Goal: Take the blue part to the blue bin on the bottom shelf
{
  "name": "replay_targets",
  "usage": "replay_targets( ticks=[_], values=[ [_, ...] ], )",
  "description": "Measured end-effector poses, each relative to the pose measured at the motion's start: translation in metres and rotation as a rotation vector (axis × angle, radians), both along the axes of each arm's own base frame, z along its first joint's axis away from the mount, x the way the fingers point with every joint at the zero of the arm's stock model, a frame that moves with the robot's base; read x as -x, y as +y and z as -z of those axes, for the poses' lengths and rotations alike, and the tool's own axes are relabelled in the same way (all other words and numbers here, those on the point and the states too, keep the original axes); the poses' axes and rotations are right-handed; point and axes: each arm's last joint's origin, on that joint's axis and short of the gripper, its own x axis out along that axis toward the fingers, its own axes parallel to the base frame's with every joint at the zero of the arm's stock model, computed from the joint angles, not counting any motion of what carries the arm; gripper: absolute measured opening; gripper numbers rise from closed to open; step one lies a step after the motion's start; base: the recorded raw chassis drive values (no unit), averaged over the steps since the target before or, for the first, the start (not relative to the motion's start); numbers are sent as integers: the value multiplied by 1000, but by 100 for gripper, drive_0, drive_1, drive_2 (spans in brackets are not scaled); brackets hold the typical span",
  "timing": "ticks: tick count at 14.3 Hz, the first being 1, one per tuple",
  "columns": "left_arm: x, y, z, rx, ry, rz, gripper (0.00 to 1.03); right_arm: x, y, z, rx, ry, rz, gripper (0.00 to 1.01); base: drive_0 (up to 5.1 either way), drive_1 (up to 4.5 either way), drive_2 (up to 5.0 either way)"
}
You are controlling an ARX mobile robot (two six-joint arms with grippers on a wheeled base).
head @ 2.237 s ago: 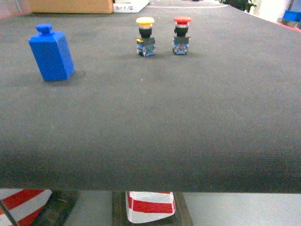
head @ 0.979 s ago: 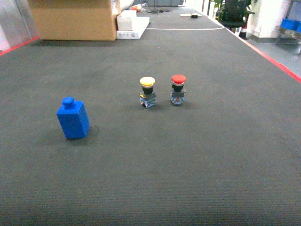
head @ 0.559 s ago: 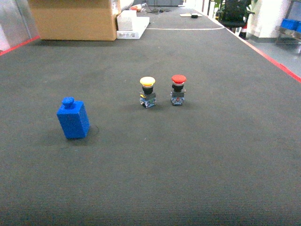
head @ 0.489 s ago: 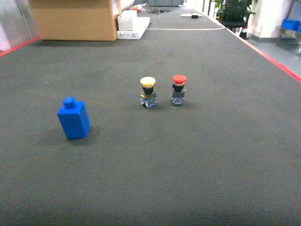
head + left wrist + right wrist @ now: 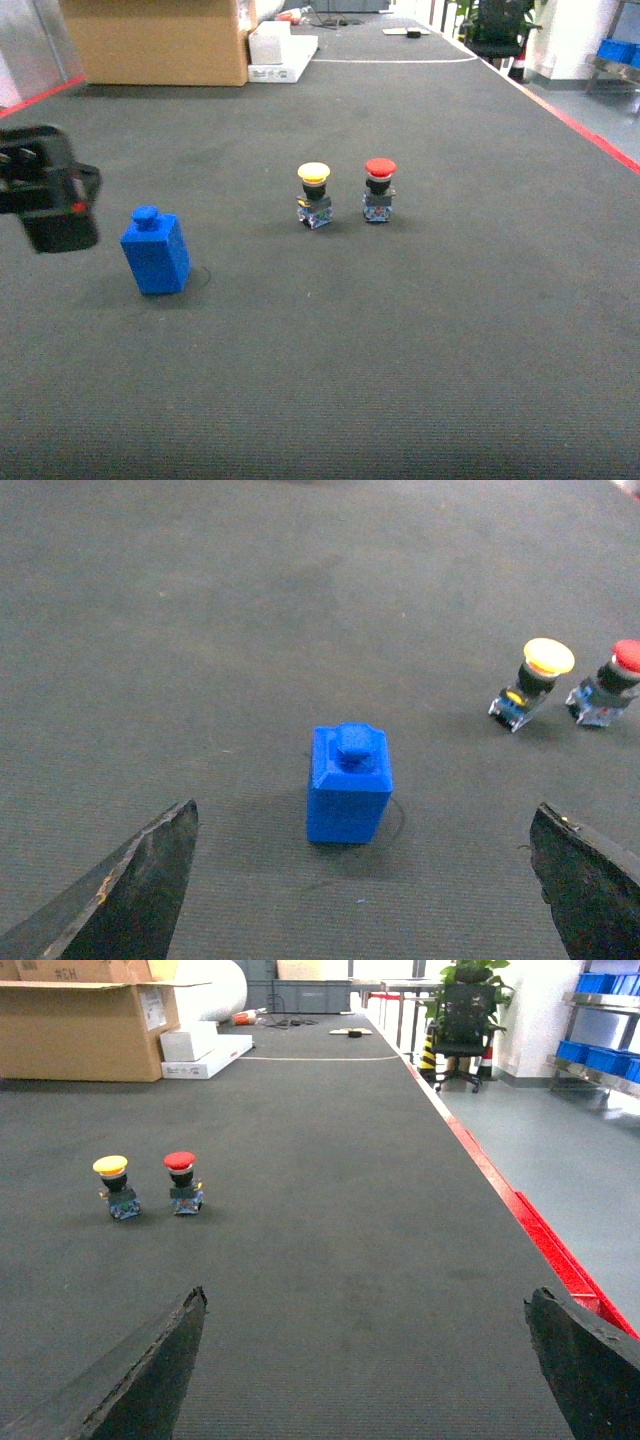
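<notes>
While my left hand (image 5: 360, 880) points at the blue part (image 5: 348, 797) with its jaws spread wide, the part stands upright on the dark counter (image 5: 420, 330), well left of the yellow button (image 5: 314, 195) and red button (image 5: 379, 190). My right hand (image 5: 365, 1360) is open too, over bare mat. Blue bins on shelves are in view at the far right. I'd say the risk is tipping: the part is tall (narrow base), so an off-centre approach could knock it over.

Yellow button (image 5: 314, 194) — red button (image 5: 379, 188).
</notes>
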Motion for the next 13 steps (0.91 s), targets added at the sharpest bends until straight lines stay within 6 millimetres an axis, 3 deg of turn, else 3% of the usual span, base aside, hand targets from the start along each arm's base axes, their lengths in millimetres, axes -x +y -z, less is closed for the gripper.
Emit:
replay_targets(
  ticks=[3,5,9,10,13],
  values=[
    [-54,-4,43,-40,104,47,98,0,0,0,0,0,0,98,0,0,0],
    [-80,-4,70,-48,169,67,98,0,0,0,0,0,0,98,0,0,0],
    [-124,0,99,-63,194,70,98,0,0,0,0,0,0,98,0,0,0],
    [-129,-1,104,-86,200,88,92,0,0,0,0,0,0,98,0,0,0],
    [-132,0,106,-130,176,129,58,0,0,0,0,0,0,98,0,0,0]
  ],
)
